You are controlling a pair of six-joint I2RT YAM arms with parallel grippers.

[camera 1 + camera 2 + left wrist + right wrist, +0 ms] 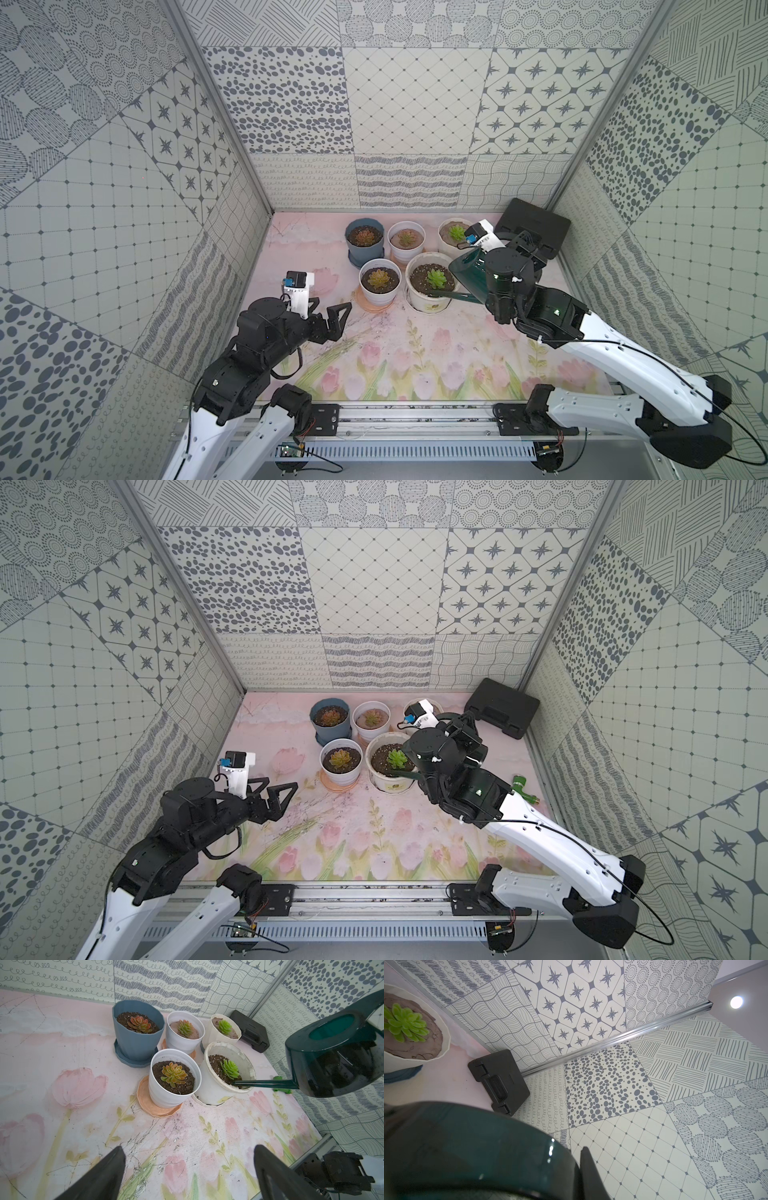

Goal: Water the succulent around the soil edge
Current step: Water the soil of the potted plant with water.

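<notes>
Green and fleshy, the succulent sits in dark soil inside a cream pot. This pot is at the front right of a five-pot cluster in the back half of the bench, a little right of centre. A dark green watering can hangs in the air just right of that pot. Its thin spout crosses the rim, and the tip ends over the soil edge, just beside the leaves. Whether water runs cannot be told.

The right end effector is closed narrow on the watering can from behind, with the grip itself mostly hidden by the arm in both top views.

Just left of the cream pot stands a white pot on a peach saucer. Behind them are a blue pot, a second white pot and a pale pot. A black case lies in the back right corner, and a small green nozzle lies near the right edge.

The left end effector hovers over the left side of the bench, jaws spread wide and empty.
</notes>
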